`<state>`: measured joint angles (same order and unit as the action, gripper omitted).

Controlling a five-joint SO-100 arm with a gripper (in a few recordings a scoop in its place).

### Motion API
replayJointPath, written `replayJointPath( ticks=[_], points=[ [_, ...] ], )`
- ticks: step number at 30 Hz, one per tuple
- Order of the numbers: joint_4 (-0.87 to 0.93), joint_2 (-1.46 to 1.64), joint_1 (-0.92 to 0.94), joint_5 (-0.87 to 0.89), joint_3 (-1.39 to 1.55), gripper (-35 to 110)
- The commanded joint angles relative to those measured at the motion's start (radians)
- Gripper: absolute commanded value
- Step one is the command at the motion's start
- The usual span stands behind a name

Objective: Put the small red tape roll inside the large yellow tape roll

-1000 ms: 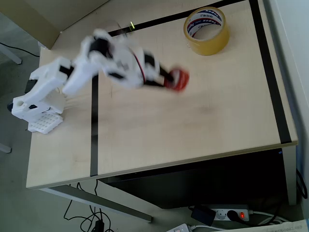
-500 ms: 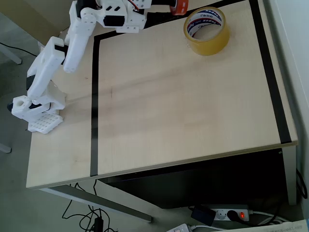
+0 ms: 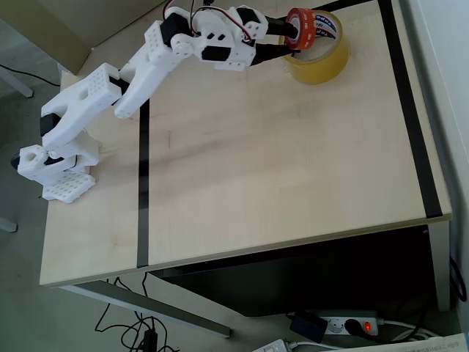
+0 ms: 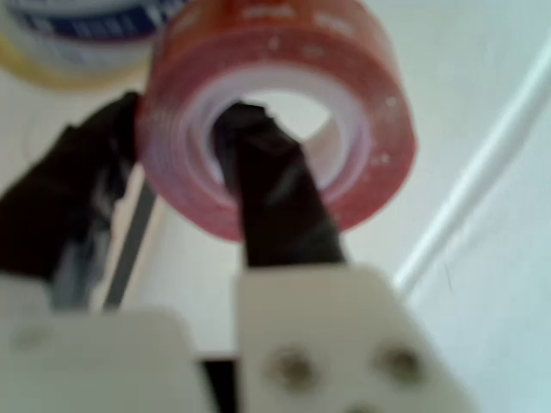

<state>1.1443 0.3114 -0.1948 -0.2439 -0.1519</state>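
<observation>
Small red tape roll (image 4: 275, 103), glossy translucent red with a white core, is pinched by the gripper (image 3: 287, 35) with one dark finger (image 4: 267, 198) through its hole and one outside, held over the left rim of the large yellow tape roll (image 3: 322, 62) near the table (image 3: 293, 169) top edge.

Overhead view high above the table (image 3: 293, 183); wrist view very close, blurry, seemingly sharing the tape rolls.
</observation>
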Motion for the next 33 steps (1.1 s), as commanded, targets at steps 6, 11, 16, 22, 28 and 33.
replayJointPath(
  ticks=[6, 11, 16, 22, 28, 33],
  points=[
    [-0.034, 0.037, -0.049, 0.008, -0.087, 6],
    [0.021, 0.037, -0.055, 0.008, -0.086, 15],
    [0.061, 0.038, -0.046, 0.008, -0.089, 17],
    [0.149, 0.104, -0.029, 0.008, -0.089, 17],
    [0.445, 0.287, 0.055, 0.006, -0.089, 0],
    [0.653, 0.457, 0.112, 0.008, -0.089, 0]
  ],
)
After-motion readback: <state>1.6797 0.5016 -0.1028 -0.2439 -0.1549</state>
